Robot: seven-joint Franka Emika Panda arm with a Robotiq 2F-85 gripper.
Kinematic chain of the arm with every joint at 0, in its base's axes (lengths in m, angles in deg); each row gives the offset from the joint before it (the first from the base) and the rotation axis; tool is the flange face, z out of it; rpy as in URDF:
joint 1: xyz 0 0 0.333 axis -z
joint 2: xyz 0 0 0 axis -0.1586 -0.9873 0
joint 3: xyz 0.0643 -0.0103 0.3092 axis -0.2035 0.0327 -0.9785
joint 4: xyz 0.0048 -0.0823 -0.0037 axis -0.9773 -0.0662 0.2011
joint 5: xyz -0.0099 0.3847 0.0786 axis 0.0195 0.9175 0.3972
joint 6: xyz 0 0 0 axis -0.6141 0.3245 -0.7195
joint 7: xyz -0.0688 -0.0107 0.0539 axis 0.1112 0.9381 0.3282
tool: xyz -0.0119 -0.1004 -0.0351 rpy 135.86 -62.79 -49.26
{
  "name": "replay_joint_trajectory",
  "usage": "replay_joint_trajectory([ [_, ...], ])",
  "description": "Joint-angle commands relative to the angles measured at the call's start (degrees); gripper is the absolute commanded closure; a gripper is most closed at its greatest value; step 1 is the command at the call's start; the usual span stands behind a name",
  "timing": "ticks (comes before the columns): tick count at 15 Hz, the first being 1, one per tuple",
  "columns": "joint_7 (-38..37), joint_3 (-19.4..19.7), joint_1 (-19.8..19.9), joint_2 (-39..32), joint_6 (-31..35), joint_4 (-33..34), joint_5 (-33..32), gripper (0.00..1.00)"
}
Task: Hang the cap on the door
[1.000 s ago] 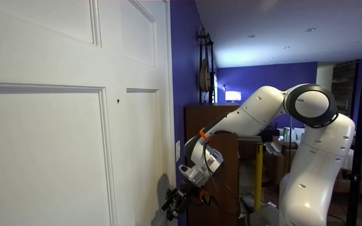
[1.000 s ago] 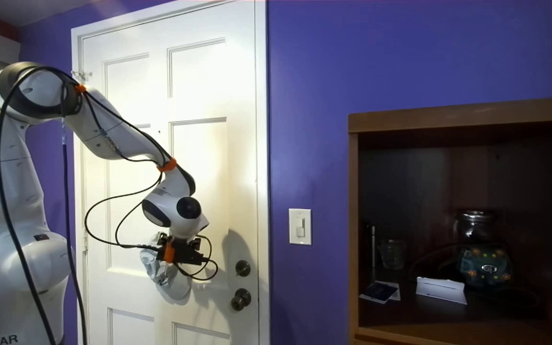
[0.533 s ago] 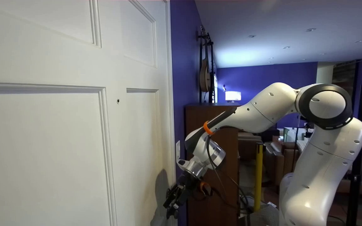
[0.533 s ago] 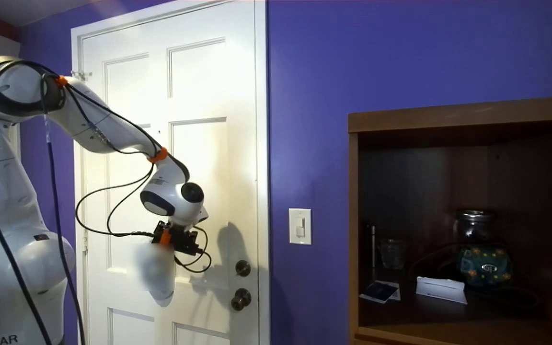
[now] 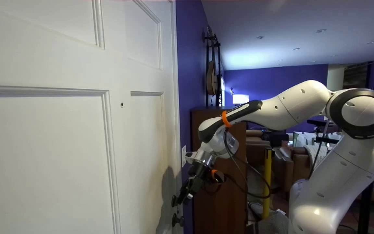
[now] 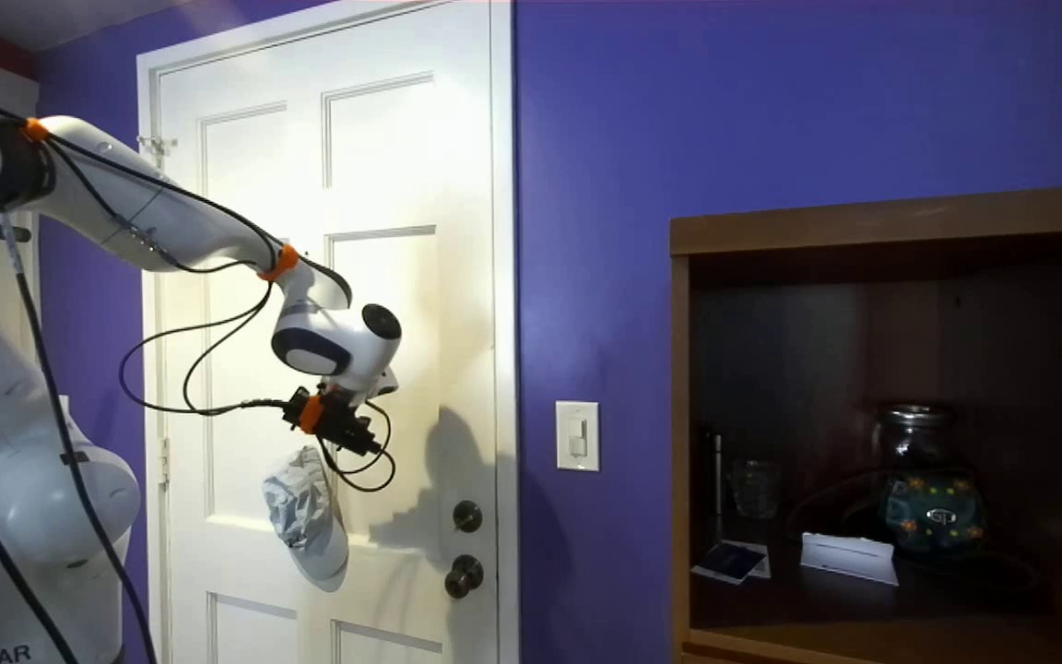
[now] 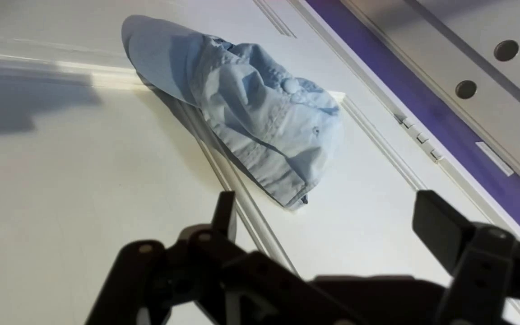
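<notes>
The cap (image 6: 296, 498), pale grey-white fabric, hangs against the white door (image 6: 383, 350) in an exterior view, brim pointing down. Whatever holds it up is hidden. In the wrist view the cap (image 7: 260, 113) appears light bluish, lying against the door (image 7: 84, 189) with its brim toward the upper left. My gripper (image 7: 330, 214) is open, with nothing between the fingers, and apart from the cap. In an exterior view the gripper (image 6: 339, 426) is just above and right of the cap. In an exterior view the gripper (image 5: 185, 194) is near the door's edge, and the cap is out of view.
Door knobs (image 6: 464, 576) sit at the door's right side, below the gripper. A light switch (image 6: 577, 435) is on the purple wall. A wooden cabinet (image 6: 715, 238) with small items stands right. A loose cable (image 6: 139, 346) loops beside the arm.
My gripper has moved up and away from the cap, and the arm has drawn back from the door. The cap has shifted slightly left and stays against the door.
</notes>
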Motion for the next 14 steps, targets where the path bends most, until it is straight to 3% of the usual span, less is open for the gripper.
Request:
replay_joint_trajectory([
  [1,-6.7,2.6,1.5,4.7,-7.7,2.2,-8.0,0.00],
  [7,-11.6,7.0,3.3,8.9,-17.5,7.4,-18.0,0.00],
  [14,-15.5,11.8,3.8,12.4,-27.2,15.5,-23.4,0.00],
])
